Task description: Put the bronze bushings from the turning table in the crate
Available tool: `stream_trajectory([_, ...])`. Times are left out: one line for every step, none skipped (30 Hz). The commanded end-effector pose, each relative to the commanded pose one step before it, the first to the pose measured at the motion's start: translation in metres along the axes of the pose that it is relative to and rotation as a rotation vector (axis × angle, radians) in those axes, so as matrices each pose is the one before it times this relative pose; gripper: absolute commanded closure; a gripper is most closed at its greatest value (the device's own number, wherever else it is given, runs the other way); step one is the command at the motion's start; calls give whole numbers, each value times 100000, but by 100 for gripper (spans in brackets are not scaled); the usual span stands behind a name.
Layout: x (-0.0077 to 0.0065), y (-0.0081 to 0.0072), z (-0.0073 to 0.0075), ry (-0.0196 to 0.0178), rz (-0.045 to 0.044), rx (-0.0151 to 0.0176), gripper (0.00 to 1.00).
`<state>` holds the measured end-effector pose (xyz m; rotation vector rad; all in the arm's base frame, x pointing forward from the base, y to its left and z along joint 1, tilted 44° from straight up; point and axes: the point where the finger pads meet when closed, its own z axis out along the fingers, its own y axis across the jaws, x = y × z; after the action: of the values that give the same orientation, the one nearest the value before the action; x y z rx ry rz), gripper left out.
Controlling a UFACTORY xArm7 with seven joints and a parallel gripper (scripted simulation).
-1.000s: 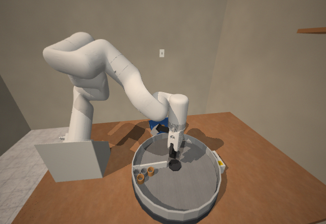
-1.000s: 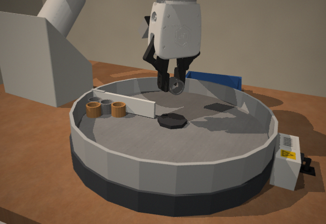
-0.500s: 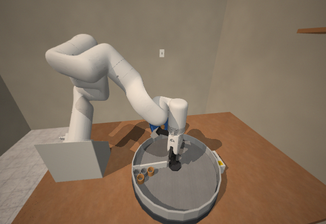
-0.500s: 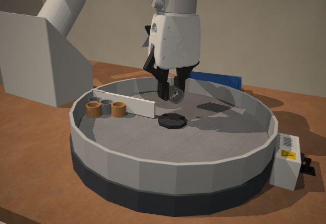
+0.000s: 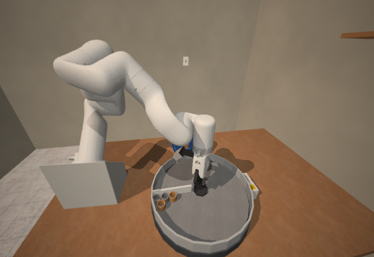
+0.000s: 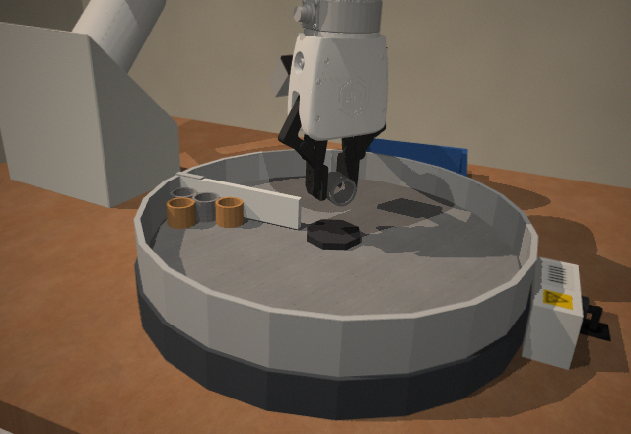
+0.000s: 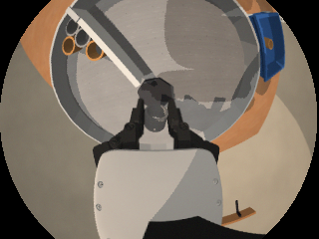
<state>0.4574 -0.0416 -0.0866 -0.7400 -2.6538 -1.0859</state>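
My gripper (image 6: 333,189) hangs over the middle of the grey turning table (image 6: 336,260), shut on a grey steel bushing (image 6: 342,189) held just above the black centre hub (image 6: 333,233). It also shows in the wrist view (image 7: 156,94). Two bronze bushings (image 6: 180,212) (image 6: 229,211) and two steel bushings (image 6: 182,193) (image 6: 206,199) stand on the table at the left rim, beside a white divider bar (image 6: 239,199). The blue crate (image 6: 417,153) stands behind the table's far rim; one bronze bushing (image 7: 269,43) lies inside it in the wrist view.
A high grey rim rings the turning table. A white control box (image 6: 555,312) sits at its right side. The arm's grey base block (image 6: 76,113) stands to the left on the wooden table top.
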Motion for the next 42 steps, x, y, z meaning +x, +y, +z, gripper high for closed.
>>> stream_trajectory([-155,-7,-90,-442,27,11,100])
stream_trajectory([0,-1,62,0,0,0,100])
stream_trajectory([0,-1,79,0,0,0,100])
stream_trajectory([1,-1,97,0,0,0,100])
stream_trajectory([1,-1,114,0,0,0,100])
stream_trajectory([0,0,0,0,0,0,100])
stream_trajectory([0,0,0,0,0,0,100])
stream_trajectory([0,-2,131,0,0,0,100])
stream_trajectory([1,-2,145,0,0,0,100])
stream_trajectory([1,-2,158,0,0,0,100])
stream_trajectory([0,-2,169,0,0,0,100])
stream_trajectory([1,-2,176,0,0,0,100])
stream_trajectory([1,-2,181,0,0,0,100])
stream_trajectory([1,-2,183,0,0,0,100])
stream_trajectory([1,-2,182,0,0,0,100])
stream_trajectory([0,-2,178,0,0,0,100])
stream_trajectory([1,-2,170,0,0,0,100])
stream_trajectory([0,-2,161,0,0,0,100])
stream_trajectory([1,-2,148,0,0,0,100])
stream_trajectory([1,-2,134,0,0,0,100])
stream_trajectory([0,-1,118,0,0,0,100])
stream_trajectory([0,-1,100,0,0,0,100])
stream_trajectory([0,0,0,0,0,0,100])
stream_trajectory([0,0,0,0,0,0,100])
stream_trajectory([0,-1,82,0,0,0,100])
stream_trajectory([0,-1,63,0,0,0,100])
stream_trajectory([0,-1,46,0,0,0,100])
stream_trajectory([0,0,30,0,0,0,100])
stream_trajectory([0,0,17,0,0,0,100])
stream_trajectory([0,0,7,0,0,0,100])
stream_trajectory([0,0,1,0,0,0,100])
stream_trajectory([0,0,0,0,0,0,100])
stream_trajectory([0,0,0,0,0,0,100])
stream_trajectory([0,0,0,0,0,0,100])
stream_trajectory([0,0,0,0,0,0,100])
stream_trajectory([0,0,0,0,0,0,100])
stream_trajectory([0,0,0,0,0,0,100])
stream_trajectory([0,0,0,0,0,0,100])
stream_trajectory([0,0,0,0,0,0,100])
stream_trajectory([0,0,0,0,0,0,100])
stream_trajectory([0,0,0,0,0,0,100])
stream_trajectory([0,0,0,0,0,0,100])
